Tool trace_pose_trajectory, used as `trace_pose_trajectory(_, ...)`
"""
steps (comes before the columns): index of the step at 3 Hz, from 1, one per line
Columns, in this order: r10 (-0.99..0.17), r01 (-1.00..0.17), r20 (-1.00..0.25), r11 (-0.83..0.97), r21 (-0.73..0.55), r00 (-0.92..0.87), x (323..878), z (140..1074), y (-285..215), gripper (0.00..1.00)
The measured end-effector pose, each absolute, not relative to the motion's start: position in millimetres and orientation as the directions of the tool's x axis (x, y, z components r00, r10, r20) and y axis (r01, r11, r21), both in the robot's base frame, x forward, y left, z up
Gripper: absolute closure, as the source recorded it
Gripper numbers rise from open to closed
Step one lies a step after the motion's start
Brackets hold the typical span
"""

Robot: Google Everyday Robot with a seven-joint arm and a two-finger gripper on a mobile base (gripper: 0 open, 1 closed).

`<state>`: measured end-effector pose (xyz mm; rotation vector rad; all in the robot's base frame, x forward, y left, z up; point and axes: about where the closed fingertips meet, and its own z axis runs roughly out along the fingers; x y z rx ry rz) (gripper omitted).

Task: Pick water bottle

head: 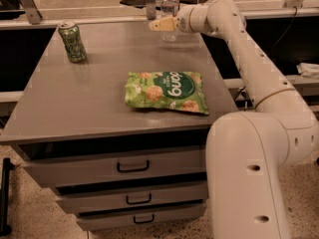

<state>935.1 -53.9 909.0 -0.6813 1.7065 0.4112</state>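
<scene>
The water bottle (169, 2) is a small clear plastic bottle standing upright at the far edge of the grey table (99, 98), right of centre. My gripper (161, 25) reaches in from the right at the height of the bottle's lower body and overlaps it in the camera view, covering its middle. I cannot tell if it touches the bottle. The white arm (249, 68) stretches from the lower right across the table's right side.
A green drink can (73, 42) stands at the far left of the table. A green snack bag (167, 91) lies flat near the middle right. Drawers (132, 167) run below the table front. Rails and dark furniture stand behind the table.
</scene>
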Motion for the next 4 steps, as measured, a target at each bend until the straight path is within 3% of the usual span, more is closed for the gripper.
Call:
trace_pose_trajectory(2,-0.223,-0.619,-0.965,0.78,-0.092,-0.138,935.4,904.3,-78.5,0.63)
trace_pose_trajectory(3,-0.235,-0.673,-0.969,0.73,-0.122,-0.079,910.6,930.6,-80.0,0.86)
trace_pose_trajectory(4,-0.257,-0.807,-0.966,0.573,-0.142,-0.012,860.3,950.6,-46.5,1.0)
